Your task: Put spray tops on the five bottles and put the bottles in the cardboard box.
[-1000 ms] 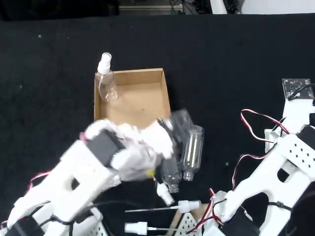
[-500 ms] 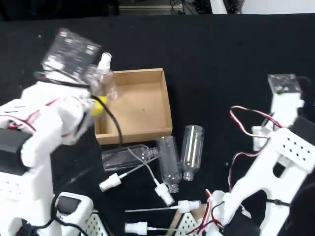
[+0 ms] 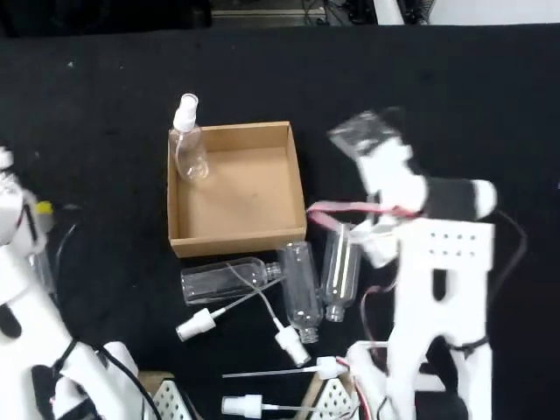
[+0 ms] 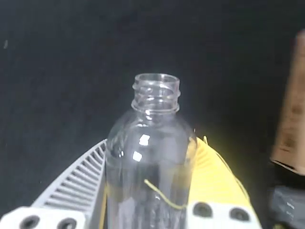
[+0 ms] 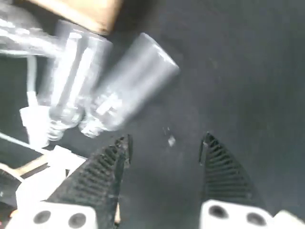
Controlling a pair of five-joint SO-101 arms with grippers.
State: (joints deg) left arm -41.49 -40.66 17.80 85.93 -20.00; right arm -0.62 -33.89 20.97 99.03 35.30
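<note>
My left gripper (image 4: 148, 164) is shut on a clear, uncapped bottle (image 4: 153, 143) whose open neck points away from the wrist; the left arm (image 3: 17, 289) stands at the table's far left edge. Three more uncapped bottles (image 3: 229, 280) (image 3: 302, 289) (image 3: 341, 267) lie in front of the cardboard box (image 3: 236, 241). A capped bottle (image 3: 188, 144) stands at the box's far left corner. Loose spray tops (image 3: 197, 325) (image 3: 291, 343) (image 3: 332, 366) lie near the front edge. My right gripper (image 5: 166, 143) is open over bare table just beside the lying bottles (image 5: 124, 90); the right arm (image 3: 437, 236) stands right of them.
The black table (image 3: 420, 79) stretches wide behind and to the right of the box. Another spray top (image 3: 243, 405) lies at the front edge between the arm bases. Red and white cables (image 3: 337, 210) hang off the right arm near the box's corner.
The left arm swung from the bottle pile past the box to the far left, carrying a bottle. The right arm moved in from the right edge to beside the lying bottles.
</note>
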